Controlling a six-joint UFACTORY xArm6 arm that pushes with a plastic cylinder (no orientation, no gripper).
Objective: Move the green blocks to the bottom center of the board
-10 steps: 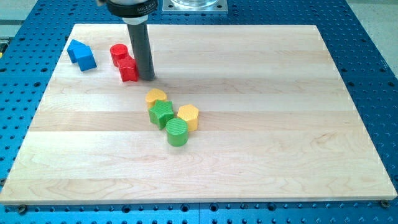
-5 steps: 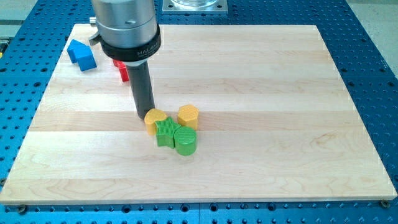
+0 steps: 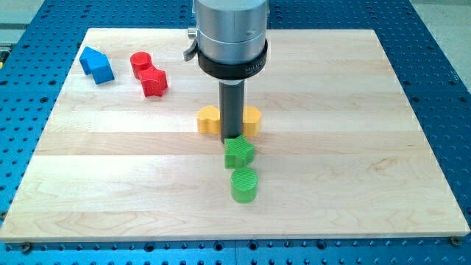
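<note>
A green star-shaped block lies just below the board's middle. A green cylinder stands right below it, a small gap apart, toward the view's bottom centre. My tip is down on the board, touching the star block's upper edge. Two yellow blocks flank the rod: one on its left, one on its right, partly hidden by the rod.
A blue triangular block and a blue cube sit at the view's top left. A red cylinder and a red star-shaped block sit just right of them. The wooden board lies on a blue perforated table.
My tip has moved right and down, passing between the two yellow blocks. The green star and green cylinder have slid right and toward the view's bottom; the yellow blocks have parted.
</note>
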